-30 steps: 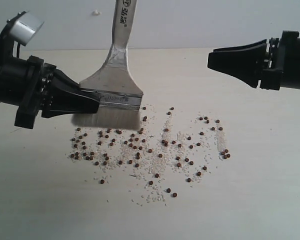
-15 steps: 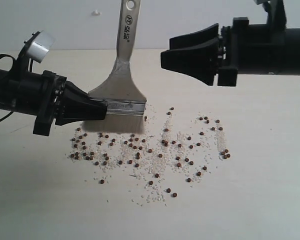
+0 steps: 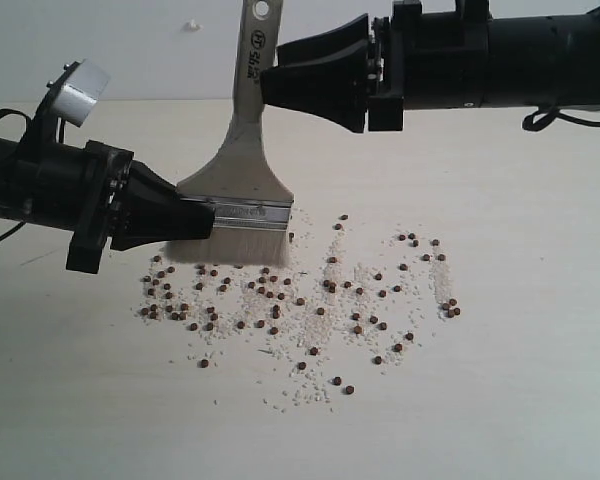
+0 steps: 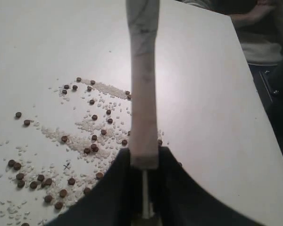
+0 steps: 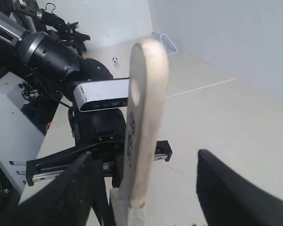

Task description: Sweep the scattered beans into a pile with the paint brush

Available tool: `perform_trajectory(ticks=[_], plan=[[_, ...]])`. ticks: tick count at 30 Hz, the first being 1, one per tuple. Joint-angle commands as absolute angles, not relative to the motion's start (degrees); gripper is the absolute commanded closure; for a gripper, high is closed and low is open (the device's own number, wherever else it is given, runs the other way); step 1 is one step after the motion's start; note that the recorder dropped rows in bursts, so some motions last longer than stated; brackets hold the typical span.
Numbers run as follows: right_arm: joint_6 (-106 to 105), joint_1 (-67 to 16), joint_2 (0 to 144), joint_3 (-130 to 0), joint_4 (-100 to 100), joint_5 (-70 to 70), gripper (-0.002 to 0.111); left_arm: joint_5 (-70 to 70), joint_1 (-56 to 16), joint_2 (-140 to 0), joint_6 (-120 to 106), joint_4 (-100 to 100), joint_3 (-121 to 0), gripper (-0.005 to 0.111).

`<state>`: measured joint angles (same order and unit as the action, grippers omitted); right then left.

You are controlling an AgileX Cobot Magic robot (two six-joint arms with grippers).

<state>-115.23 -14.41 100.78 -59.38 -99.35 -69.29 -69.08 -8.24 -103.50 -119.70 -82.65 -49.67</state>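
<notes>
Claws: two, both mine; my left claw and my right claw.
Left claw: pinched tight from the side on the silver band of the paint brush, just above the bristles.
Right claw: spread wide, with one finger on each side of the handle just below its hole. My wrist view shows a gap on both sides.
Paint brush: one, standing upright with the handle up and the bristles down in the air above the table, on the far left edge of the spill.
Beans: the beans number several dozen, too many for an exact count. They lie loose in one wide patch running rightward from the bristles.
White grains: the white grains are countless, lying in streaks among the brown ones.
Surface: one pale, matt table.
Room: a plain light wall stands behind the table, and my right wrist view shows a pale floor. A person in a grey top stands beyond the table's edge.
</notes>
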Motion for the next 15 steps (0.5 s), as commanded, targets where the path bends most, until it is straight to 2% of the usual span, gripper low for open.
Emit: perform_trajectory(ticks=[1, 15], plan=[[-115.73, -15.02, 100.82, -61.01, -99.95, -69.96, 0.05, -69.96, -7.98, -103.35, -119.99, -84.17, -49.48, 0.107], [-112.23, -15.3, 100.82, -65.09, -99.95, -69.96, 0.052, -69.96, -7.98, -103.35, -120.0, -85.84, -49.48, 0.107]])
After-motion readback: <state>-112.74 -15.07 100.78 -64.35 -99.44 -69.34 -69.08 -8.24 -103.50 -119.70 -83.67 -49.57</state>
